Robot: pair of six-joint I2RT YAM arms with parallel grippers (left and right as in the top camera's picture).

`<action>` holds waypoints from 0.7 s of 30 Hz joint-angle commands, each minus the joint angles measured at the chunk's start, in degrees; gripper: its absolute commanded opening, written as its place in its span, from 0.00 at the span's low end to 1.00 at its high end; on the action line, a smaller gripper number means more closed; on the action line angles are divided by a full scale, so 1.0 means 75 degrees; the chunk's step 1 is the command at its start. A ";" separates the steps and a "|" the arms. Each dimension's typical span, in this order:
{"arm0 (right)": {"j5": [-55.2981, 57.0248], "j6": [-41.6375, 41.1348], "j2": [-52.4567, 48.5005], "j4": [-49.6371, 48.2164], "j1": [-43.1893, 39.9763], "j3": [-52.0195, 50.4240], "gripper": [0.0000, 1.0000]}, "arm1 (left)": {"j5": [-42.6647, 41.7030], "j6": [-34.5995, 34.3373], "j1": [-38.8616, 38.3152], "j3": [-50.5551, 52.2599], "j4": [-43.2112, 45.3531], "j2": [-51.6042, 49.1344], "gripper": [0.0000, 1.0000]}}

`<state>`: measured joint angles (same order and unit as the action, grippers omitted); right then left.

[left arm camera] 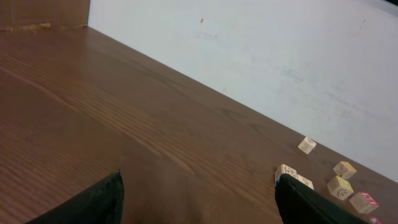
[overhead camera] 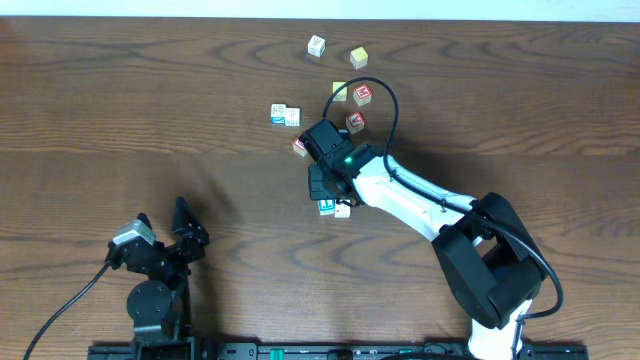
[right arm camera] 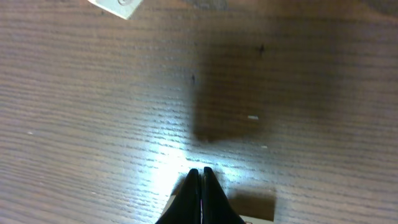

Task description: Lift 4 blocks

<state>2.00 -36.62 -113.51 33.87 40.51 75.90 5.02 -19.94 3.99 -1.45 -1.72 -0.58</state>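
At the near-left corner of the table (overhead camera: 120, 120) we find the left gripper (overhead camera: 163, 218) parked raised, its jaws wide apart with nothing between them. In the left wrist view several blocks lie ahead of its right finger. We judge it waits there to leave the middle to the other arm.

Going right, a pair of pale blocks (overhead camera: 285, 116) lies side by side and touching. A red-edged block (overhead camera: 299, 147) sits just beside the reaching arm's wrist. The right gripper (overhead camera: 320, 185) comes in from the near-right corner to the middle of the table and points down. Its fingertips (right arm camera: 194, 186) are pressed together on nothing, close over bare wood. We read it as sitting among the blocks with none yet taken.

The blue block (overhead camera: 326, 207) lies just on its near side, touching a small pale block (overhead camera: 343, 209). Toward the far edge lie the white block (overhead camera: 316, 45), a yellow block (overhead camera: 340, 90), the near red block (overhead camera: 355, 121) and the far red block (overhead camera: 362, 95). All rest on the table, so no lift is done.

The left half of the table is open room. Around the right wrist things are crowded, and its cable (overhead camera: 394, 105) loops over the red blocks. We expect it must open its jaws with care there.
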 commanded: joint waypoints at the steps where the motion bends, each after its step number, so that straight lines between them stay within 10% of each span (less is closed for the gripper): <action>1: 0.0105 0.0026 0.0082 0.0093 -0.0009 0.0102 0.01 | 0.0070 -0.0061 -0.0029 0.0157 -0.0283 0.0041 0.78; 21: 0.0131 -0.0140 0.0082 0.0498 0.0012 0.0102 0.01 | 0.0073 -0.0061 -0.0029 0.0157 -0.0283 0.0041 0.79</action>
<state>2.15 -36.88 -113.51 37.30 40.51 75.90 5.02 -19.94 3.99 -1.45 -1.69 -0.58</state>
